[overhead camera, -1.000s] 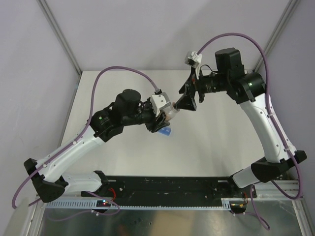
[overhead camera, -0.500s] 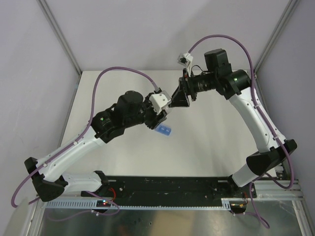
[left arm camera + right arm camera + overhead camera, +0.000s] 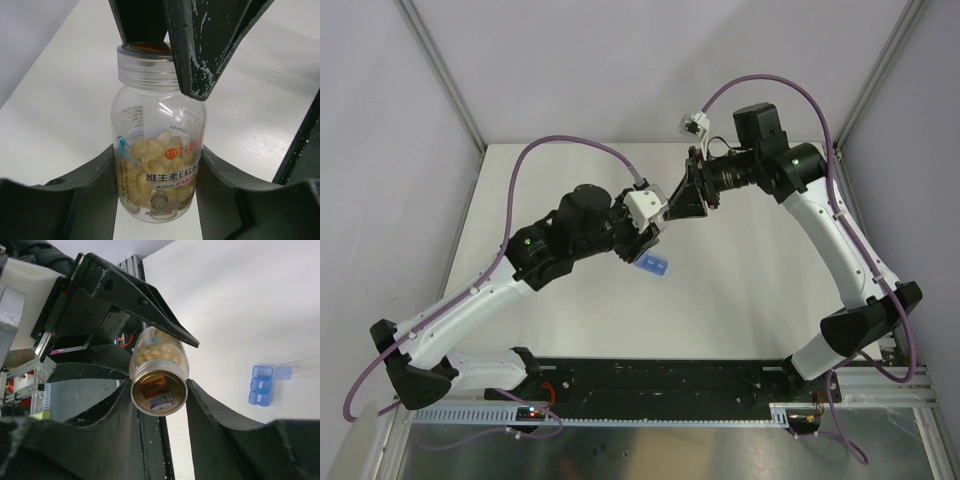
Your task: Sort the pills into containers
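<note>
Pale yellow pills (image 3: 152, 150) sealed in clear plastic cylindrical bottle (image 3: 165, 95), long axis running gripper to gripper: body clamped in part-open left gripper (image 3: 157, 172), capped neck pinched by closed right gripper (image 3: 159, 390). Light-blue plastic pill box (image 3: 653, 266) lying just below left gripper, farther from right.

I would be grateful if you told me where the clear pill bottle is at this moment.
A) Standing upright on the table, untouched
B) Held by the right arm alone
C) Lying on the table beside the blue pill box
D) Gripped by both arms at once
D: the wrist views show the bottle clamped around its body by the left jaws, while the right jaws are shut on its capped end.
</note>
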Controlling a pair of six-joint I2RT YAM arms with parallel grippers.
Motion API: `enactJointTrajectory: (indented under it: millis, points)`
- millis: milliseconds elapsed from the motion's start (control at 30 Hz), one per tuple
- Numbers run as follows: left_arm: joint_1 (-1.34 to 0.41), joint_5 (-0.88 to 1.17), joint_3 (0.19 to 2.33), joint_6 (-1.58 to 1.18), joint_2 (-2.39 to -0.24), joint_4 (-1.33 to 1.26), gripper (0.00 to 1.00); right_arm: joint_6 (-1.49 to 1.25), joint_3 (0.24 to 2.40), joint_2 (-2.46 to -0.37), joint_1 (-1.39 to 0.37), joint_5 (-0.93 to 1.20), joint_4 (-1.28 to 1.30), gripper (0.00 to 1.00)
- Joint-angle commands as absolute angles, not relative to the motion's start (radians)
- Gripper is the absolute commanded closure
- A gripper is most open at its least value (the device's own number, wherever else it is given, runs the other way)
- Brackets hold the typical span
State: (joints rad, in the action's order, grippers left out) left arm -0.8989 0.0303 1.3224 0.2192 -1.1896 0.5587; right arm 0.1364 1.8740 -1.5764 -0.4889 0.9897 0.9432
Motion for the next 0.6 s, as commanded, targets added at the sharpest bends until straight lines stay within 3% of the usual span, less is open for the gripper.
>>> enactJointTrajectory:
  millis: [0,167,333,467,567]
  points:
    - [-0.89,0.201,1.345,0.217,-1.157,0.507,1.0,0.244,1.893,-1.527,-0.493,1.031,0.966,0.87]
    - [-0.81,0.576,1.341,0.145,-1.144,0.515,1.0,0.429,1.922,-1.46,-0.529,0.973,1.058,0.93]
    - [-0.776,0.833,1.353,0.061,-1.161,0.515,1.0,0.574,1.954,-1.41,-0.615,0.827,1.151,0.9]
    - [-0.776,0.912,1.353,0.037,-1.174,0.515,1.0,0.633,1.969,-1.393,-0.679,0.722,1.196,0.78]
    - [-0.776,0.916,1.349,0.037,-1.176,0.514,1.0,0.654,1.971,-1.388,-0.698,0.678,1.215,0.62]
